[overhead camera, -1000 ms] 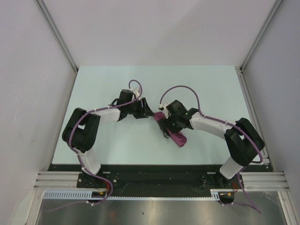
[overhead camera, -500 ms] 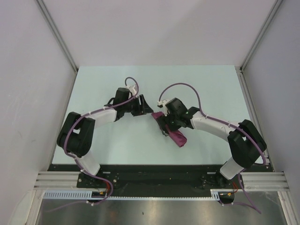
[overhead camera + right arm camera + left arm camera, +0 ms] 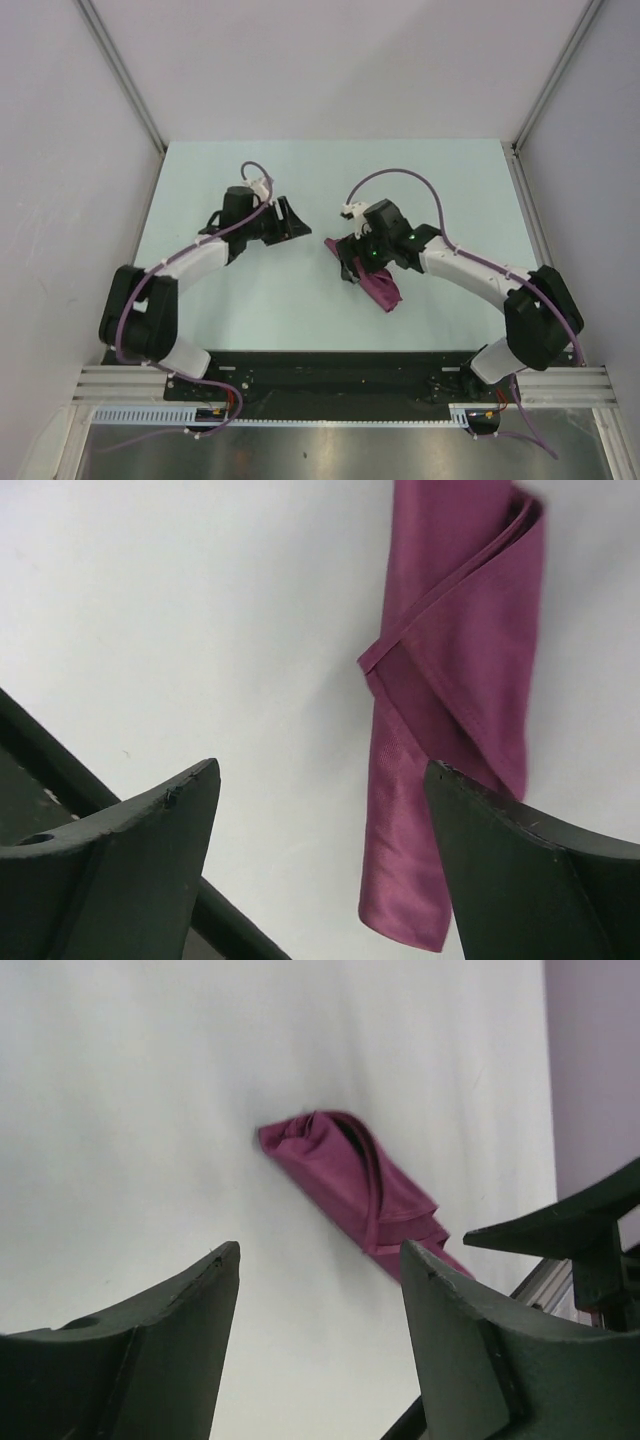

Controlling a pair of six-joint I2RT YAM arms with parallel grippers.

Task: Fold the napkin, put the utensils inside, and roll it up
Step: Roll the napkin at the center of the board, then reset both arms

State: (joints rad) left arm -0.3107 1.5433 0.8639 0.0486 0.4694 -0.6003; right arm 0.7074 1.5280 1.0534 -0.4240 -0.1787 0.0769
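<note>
The napkin (image 3: 380,290) lies on the table as a tight maroon roll, slanting from upper left to lower right. In the left wrist view the napkin (image 3: 350,1185) rests ahead of my left gripper (image 3: 320,1260), which is open, empty and well clear of it. My left gripper (image 3: 297,222) sits to the left of the roll in the top view. My right gripper (image 3: 352,265) hovers over the roll's upper end, open. In the right wrist view the napkin (image 3: 455,680) runs beside the right fingertip of my right gripper (image 3: 320,770), untouched. The utensils are hidden.
The pale green table (image 3: 450,180) is bounded by white walls with metal posts at the back corners. A black strip and metal rail (image 3: 330,380) run along the near edge by the arm bases. A finger of the right arm (image 3: 560,1225) shows in the left wrist view.
My left arm has swung back to the left and away from the napkin, its jaws widening. My right gripper has shifted slightly up over the roll.
</note>
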